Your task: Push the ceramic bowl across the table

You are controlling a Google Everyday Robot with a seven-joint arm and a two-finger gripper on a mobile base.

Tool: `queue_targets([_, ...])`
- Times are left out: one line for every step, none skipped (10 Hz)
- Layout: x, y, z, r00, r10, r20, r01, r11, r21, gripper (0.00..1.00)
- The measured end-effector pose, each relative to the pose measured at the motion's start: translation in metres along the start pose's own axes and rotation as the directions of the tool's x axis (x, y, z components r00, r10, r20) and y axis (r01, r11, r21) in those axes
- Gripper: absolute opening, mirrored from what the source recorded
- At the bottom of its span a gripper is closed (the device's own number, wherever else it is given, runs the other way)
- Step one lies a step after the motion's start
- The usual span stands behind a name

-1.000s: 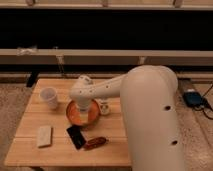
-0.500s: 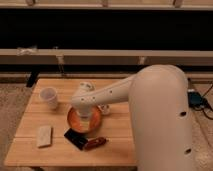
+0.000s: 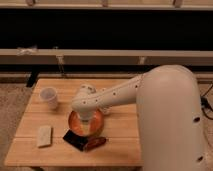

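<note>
gripper [image 3: 87, 124] down in ceramic bowl [image 3: 86, 125] on table [image 3: 120, 145]

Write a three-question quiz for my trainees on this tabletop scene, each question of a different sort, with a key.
1. True or false: the gripper is over the ceramic bowl.
2. Which lies nearest the picture's left edge? A) translucent cup B) pale rectangular block C) dark flat packet
3. Fill in: the reddish-brown object lies at the bowl's ____ side, toward the camera.

Key: 1 true; 2 B; 3 near
</note>
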State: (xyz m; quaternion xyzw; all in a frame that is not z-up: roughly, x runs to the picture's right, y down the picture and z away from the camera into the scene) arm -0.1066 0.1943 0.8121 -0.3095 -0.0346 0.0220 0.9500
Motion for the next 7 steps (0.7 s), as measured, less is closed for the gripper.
queue_targets([-0.002,-0.001,-0.012,1.0,0.002,0.026,-0.002,1.0,0.002,0.8])
queue_targets([-0.003,-0.008,-0.027,0.998,0.005,0.057,-0.006,1.0,0.006,0.8])
queue_targets([-0.005,-0.015,-0.039,0.996,0.007,0.085,-0.007,1.0,0.007,0.8])
queue_targets([-0.006,-0.028,-0.052,0.993,0.006,0.118,-0.006,1.0,0.001,0.8])
queue_targets([-0.007,-0.035,-0.06,0.991,0.003,0.136,-0.002,1.0,-0.009,0.8])
queue_targets([-0.01,-0.039,-0.065,0.989,-0.001,0.15,0.003,1.0,-0.012,0.8])
queue_targets([-0.011,-0.039,-0.065,0.988,-0.001,0.151,0.004,1.0,-0.014,0.8])
